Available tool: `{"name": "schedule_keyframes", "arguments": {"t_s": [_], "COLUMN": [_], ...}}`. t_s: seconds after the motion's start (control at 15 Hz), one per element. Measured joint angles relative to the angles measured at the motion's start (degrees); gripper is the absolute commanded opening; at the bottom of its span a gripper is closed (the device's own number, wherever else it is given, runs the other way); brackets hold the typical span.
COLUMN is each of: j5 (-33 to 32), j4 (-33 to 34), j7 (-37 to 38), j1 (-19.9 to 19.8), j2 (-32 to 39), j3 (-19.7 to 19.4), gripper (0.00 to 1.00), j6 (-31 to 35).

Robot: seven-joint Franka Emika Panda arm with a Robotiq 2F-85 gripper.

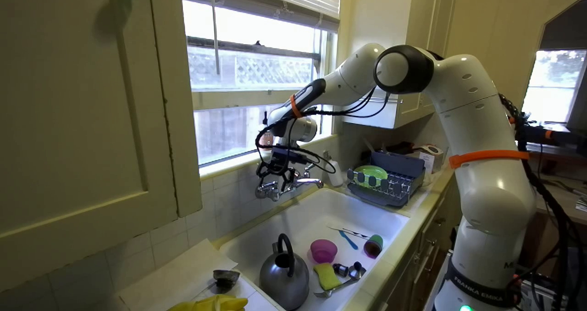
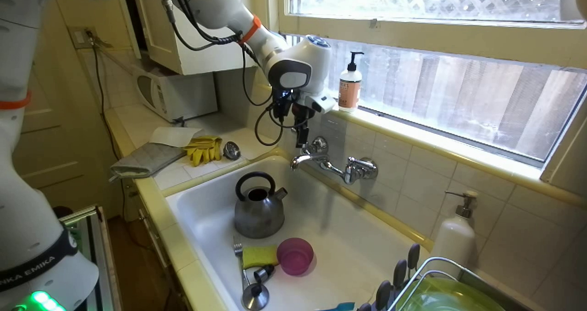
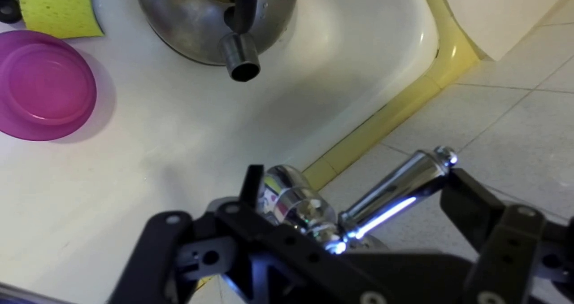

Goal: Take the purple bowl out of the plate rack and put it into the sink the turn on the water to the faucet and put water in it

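Bowl [image 2: 296, 256], kettle [image 2: 259, 218] in sink [image 2: 353, 242]; sponge [image 2: 259, 257] beside bowl.

Glossy metal faucet [image 2: 331, 167], smooth plastic bowl [image 2: 295, 256], rough sponge [image 3: 58, 9]

We have bare sink [image 2: 362, 237] between bowl [image 2: 296, 256] and faucet [image 2: 351, 169]; kettle [image 2: 259, 217] obstructs one end, sponge [image 2: 259, 256] crowds the bowl, and a handle [image 3: 394, 196] shows between the fingers [image 3: 473, 205].

Reads "FRANKA EMIKA" across the black band [image 1: 477, 289] of the robot arm [image 1: 493, 201], then an "M" just above (also print on the orange-labelled pump bottle [image 2: 350, 91], too small to decipher).
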Motion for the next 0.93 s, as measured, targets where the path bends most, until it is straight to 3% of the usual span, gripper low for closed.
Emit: {"name": "schedule_keyframes", "arguments": {"t_s": [0.93], "j5": [-1.0], "j4": [-0.7], "j7": [-0.2], "j1": [0.0], "j2": [-0.7], "j3": [0.0], "gripper": [1.0], "j6": [-1.1]}}
